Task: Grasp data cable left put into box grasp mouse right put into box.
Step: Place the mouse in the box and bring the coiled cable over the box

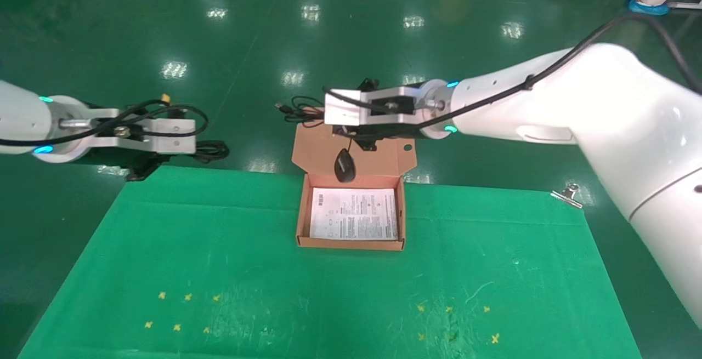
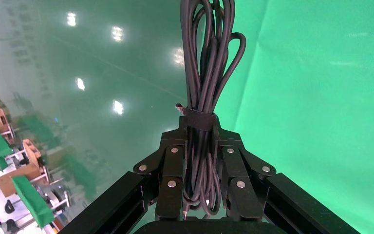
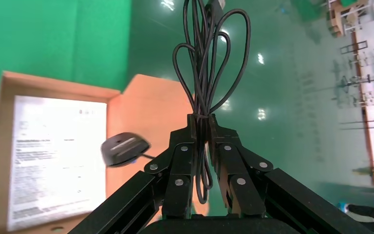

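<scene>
Nothing is boxed yet — the left gripper (image 2: 200,131) clamps the data cable (image 2: 205,73) beyond the table's far-left corner; the right gripper (image 3: 202,127) pinches the cord, the mouse (image 1: 344,165) dangling over the box (image 1: 351,244).

A glossy dark green floor (image 1: 230,46) mirrors rows of ceiling lights. A bright green cloth (image 1: 219,249) covers the desk; a metal clip (image 1: 567,194) sits at its far right corner
</scene>
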You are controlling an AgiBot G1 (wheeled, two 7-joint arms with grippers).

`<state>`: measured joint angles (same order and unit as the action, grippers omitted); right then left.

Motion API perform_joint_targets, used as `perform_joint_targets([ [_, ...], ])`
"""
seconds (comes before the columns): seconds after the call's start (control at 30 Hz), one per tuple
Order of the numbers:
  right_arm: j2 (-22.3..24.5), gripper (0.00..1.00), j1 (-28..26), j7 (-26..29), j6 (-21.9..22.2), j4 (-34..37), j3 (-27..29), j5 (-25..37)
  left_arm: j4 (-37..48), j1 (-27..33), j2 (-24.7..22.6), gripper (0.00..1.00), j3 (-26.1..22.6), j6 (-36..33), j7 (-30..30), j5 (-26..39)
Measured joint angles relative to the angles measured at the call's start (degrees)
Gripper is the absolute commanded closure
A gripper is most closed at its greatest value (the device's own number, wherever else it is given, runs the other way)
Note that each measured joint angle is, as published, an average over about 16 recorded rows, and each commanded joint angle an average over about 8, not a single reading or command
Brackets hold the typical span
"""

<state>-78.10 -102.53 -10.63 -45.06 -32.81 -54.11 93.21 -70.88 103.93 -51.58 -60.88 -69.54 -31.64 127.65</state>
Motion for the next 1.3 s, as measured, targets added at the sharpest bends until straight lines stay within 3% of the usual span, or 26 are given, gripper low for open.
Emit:
perform_joint_targets([
  [0.4, -0.27, 1.00, 2.70, 4.79, 3.88, -1.72, -8.02, -6.13, -1.06, -0.09, 0.74, 1.00, -0.24, -1.27, -1.52, 1.04],
  [0.9, -0.41, 1.00, 5.02, 13.90, 7.25, 3.39, -16.53, -11.58, -1.20, -0.12, 0.77, 1.00, -0.24, -1.30, -1.64, 1.09],
  [0.93, -0.42, 0.96, 5.04, 14.41, 7.36, 3.62, -17.04, -11.72, -1.20, -0.12, 0.77, 1.00, -0.24, -1.31, -1.64, 1.10],
  [0.97, -0.43, 0.85, 5.02, 14.87, 7.44, 3.79, -17.54, -11.84, -1.21, -0.12, 0.78, 1.00, -0.25, -1.31, -1.64, 1.10],
  [1.17, -0.31, 0.10, 4.76, 16.48, 7.44, 3.88, -19.83, -12.18, -1.23, -0.14, 0.78, 1.00, -0.25, -1.33, -1.64, 1.11],
  [1.2, -0.22, 0.02, 4.72, 16.59, 7.39, 3.73, -20.12, -12.21, -1.25, -0.14, 0.77, 1.00, -0.25, -1.32, -1.63, 1.10],
  [1.3, 0.12, 0.00, 4.61, 16.93, 7.30, 3.22, -20.80, -12.24, -1.32, -0.23, 0.67, 1.00, -0.25, -1.20, -1.55, 0.98],
])
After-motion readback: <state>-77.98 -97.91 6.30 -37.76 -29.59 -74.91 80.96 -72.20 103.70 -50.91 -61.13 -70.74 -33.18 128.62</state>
